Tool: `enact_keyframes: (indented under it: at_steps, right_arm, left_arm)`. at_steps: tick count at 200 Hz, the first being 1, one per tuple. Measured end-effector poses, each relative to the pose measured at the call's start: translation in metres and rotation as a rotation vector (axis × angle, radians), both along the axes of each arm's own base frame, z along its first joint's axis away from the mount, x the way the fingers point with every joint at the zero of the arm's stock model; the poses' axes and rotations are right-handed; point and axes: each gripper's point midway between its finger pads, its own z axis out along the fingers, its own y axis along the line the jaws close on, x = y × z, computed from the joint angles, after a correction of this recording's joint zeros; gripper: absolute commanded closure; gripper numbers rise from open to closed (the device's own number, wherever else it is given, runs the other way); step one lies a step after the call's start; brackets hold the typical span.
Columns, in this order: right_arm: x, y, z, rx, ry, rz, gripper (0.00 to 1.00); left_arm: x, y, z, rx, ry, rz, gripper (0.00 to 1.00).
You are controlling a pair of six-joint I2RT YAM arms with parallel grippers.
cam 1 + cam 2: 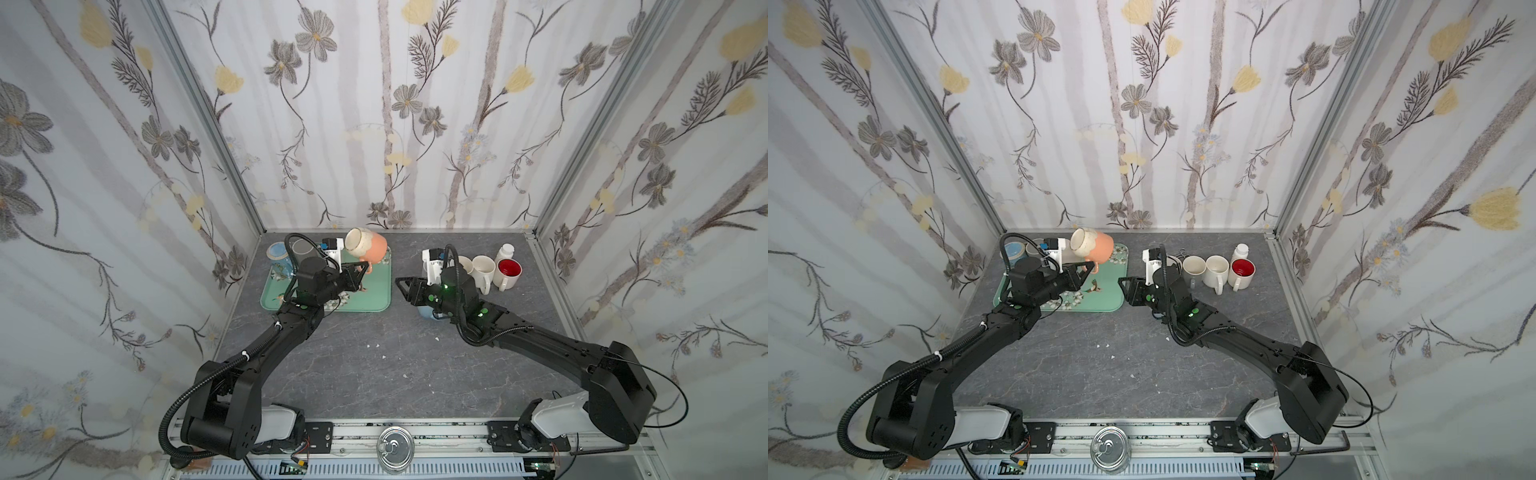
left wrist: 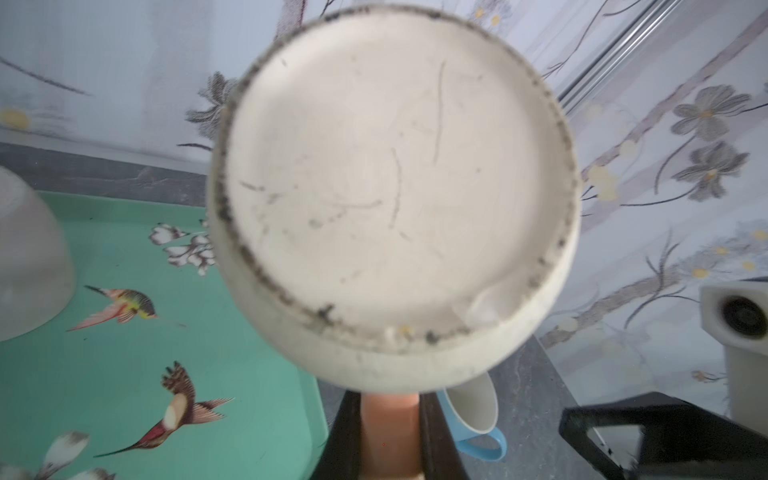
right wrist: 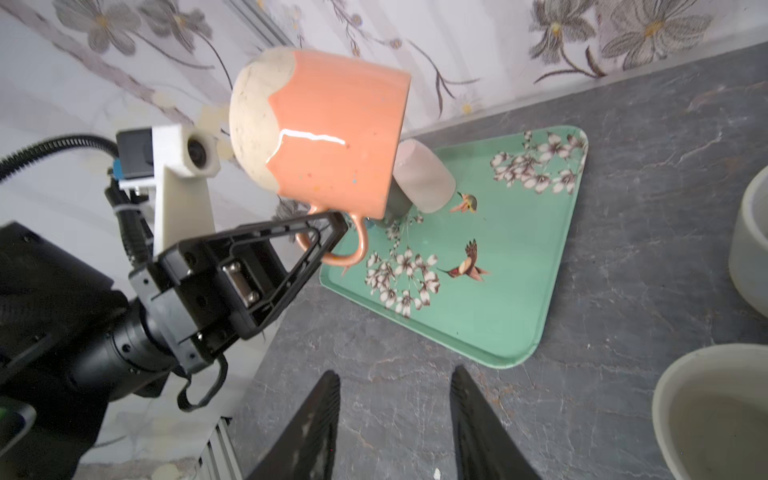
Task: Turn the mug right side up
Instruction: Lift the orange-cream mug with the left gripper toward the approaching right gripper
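Here's the orange mug (image 3: pixel 328 137), up in the air over the green tray (image 3: pixel 498 311). The left end effector (image 3: pixel 332 220) is clamped tight on its handle (image 3: pixel 353 249), and that is the only hold on it. In both top views the mug (image 1: pixel 368 246) lies roughly on its side at the back of the tray (image 1: pixel 374 291). Its cream base faces back at the arm and its mouth points away. The left wrist view is almost all scuffed base (image 2: pixel 395 187), with the handle (image 2: pixel 388 432) pinched between the two dark fingers (image 2: pixel 436 436).

The right end effector (image 3: pixel 395 424) hangs over the grey bench (image 1: pixel 353 374) beside the tray, jaws apart and empty. It's a spectator for now.

So the flip looks about half done, I'd say. The wrist roll should carry on until the mouth faces up, and it should go slowly. With a grip on the handle alone, the heavy body sits off to one side, so a jerk could swing it in the jaws.

Watch the frosted tumbler (image 3: pixel 424 183) upside down on the tray, close behind the mug's rim. The mug needs height while it rotates, then a bare patch of tray well apart from that tumbler. It should come down level, with the base flat on the tray before the jaws let go.

The white mugs (image 1: pixel 484 266) and the red-lined mug (image 1: pixel 509 270) stand upright well off to the right, out of the way.
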Motion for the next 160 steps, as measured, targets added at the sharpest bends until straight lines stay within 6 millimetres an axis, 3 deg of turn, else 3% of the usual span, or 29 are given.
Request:
enact_keyframes:
  at_steps: [48,86,119,160]
  right_arm:
    - [0.001,-0.004,0.039,0.148,-0.043,0.060,0.53]
    - [-0.002,0.011,0.059,0.250,-0.060,0.179,0.52]
    - [-0.003,0.024,0.064,0.321,-0.037,0.254,0.54]
    - [-0.005,0.031,0.085,0.381,-0.065,0.310,0.54]
  left_arm:
    - [-0.016,-0.015,0.053,-0.194,-0.070,-0.114,1.00]
    - [-0.031,-0.023,0.084,-0.329,-0.099,-0.202,1.00]
    - [-0.041,-0.029,0.097,-0.379,-0.111,-0.256,1.00]
    - [-0.051,-0.036,0.104,-0.408,-0.101,-0.299,1.00]
